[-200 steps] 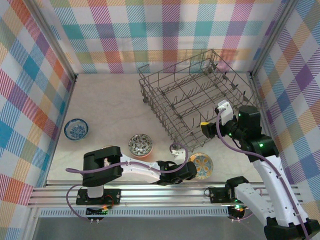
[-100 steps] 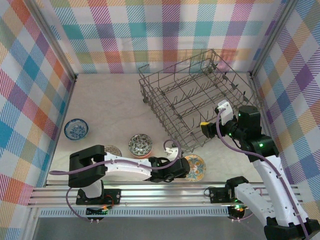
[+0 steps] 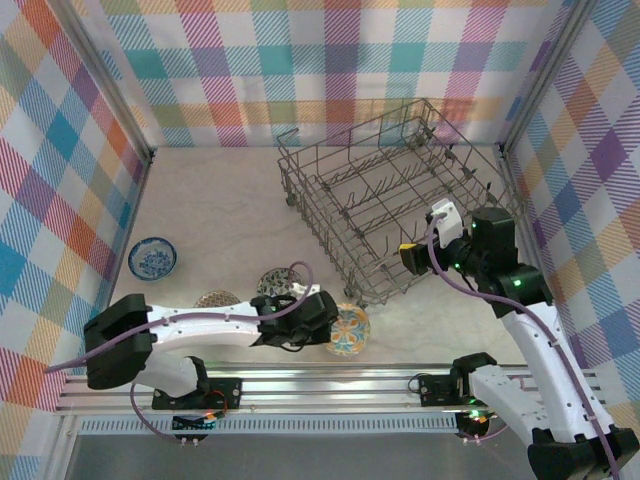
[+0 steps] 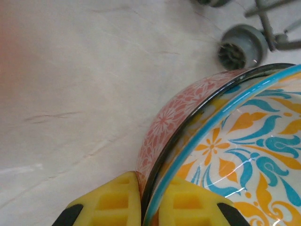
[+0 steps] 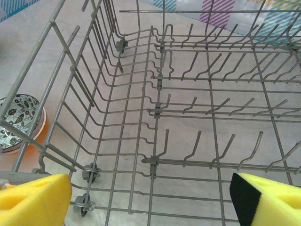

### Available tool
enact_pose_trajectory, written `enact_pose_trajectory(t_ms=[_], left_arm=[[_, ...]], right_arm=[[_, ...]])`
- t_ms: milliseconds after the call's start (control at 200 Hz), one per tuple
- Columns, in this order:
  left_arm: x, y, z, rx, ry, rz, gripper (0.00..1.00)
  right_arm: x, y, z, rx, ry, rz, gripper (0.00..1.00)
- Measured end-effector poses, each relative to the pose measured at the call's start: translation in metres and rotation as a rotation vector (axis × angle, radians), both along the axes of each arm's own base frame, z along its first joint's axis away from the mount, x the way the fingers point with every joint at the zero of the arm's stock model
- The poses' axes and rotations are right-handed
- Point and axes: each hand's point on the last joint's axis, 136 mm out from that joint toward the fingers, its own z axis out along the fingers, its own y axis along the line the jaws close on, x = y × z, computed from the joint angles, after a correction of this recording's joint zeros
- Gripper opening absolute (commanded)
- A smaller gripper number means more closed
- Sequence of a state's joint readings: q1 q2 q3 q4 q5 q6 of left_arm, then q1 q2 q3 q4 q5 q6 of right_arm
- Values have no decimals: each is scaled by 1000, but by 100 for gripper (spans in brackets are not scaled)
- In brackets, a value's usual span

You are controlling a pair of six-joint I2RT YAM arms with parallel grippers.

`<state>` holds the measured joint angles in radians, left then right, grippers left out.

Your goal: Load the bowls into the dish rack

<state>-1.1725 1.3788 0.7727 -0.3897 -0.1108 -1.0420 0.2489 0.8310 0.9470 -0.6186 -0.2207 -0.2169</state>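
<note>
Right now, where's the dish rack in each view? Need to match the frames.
Top external: the dish rack sits right of centre, toward the back wall.
Left wrist: a grey wheel and some wire legs of it, in the top right corner.
Right wrist: its tines and wires span the frame, seen from the rim.
Shared landmark: the rack's wheels, at bottom left in the right wrist view, probably the same near corner.

Left pincer (image 4: 149,203) clamped, arm stretched rightward — right pincer (image 5: 150,197) spread wide.
</note>
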Motion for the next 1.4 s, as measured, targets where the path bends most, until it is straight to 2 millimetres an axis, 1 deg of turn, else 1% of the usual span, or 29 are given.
enact_pose_trajectory(t_ms=[160, 290, 375, 455, 485, 525, 560, 605, 660, 745, 910, 975, 1085, 1145, 1195, 1300, 1400], left_arm=[[15, 18, -2, 14, 33, 39, 11], [23, 32, -6, 45, 64, 55, 16], [26, 33, -7, 45, 89, 56, 20], [30, 31, -7, 38, 104, 53, 30], [31, 30, -6, 34, 107, 51, 36], [33, 28, -5, 33, 107, 44, 48], [34, 26, -3, 29, 106, 38, 54], [36, 23, 2, 22, 102, 38, 59], [38, 20, 9, 21, 90, 20, 62], [40, 20, 19, 26, 76, 10, 63], [41, 25, 42, 46, 26, -50, 61], [45, 23, 52, 62, 6, -96, 60], [57, 12, 65, 105, -19, -178, 58], [63, 8, 65, 133, -21, -218, 58], [64, 9, 61, 160, -9, -240, 58], [59, 24, 48, 216, 51, -254, 58], [55, 37, 42, 239, 92, -241, 59]], right_arm=[[4, 1, 0, -3, 9, 0, 88], [6, 1, -1, -4, 16, 0, 88], [7, 2, -1, -5, 19, 0, 88], [8, 2, -2, -6, 24, -1, 88], [9, 2, -3, -7, 26, -1, 88], [9, 2, -4, -9, 29, -2, 88], [10, 2, -4, -10, 30, -3, 89], [10, 2, -5, -11, 33, -3, 89], [10, 2, -4, -12, 34, -4, 89], [11, 1, 0, -14, 25, -10, 89], [12, -1, 8, -18, 6, -22, 89], [13, -2, 10, -19, 5, -25, 89], [13, -3, 9, -25, 14, -30, 89], [12, -4, 7, -30, 20, -34, 89], [12, -5, 6, -33, 23, -38, 89], [12, -6, 5, -40, 30, -45, 89], [11, -8, 5, -46, 32, -52, 89]])
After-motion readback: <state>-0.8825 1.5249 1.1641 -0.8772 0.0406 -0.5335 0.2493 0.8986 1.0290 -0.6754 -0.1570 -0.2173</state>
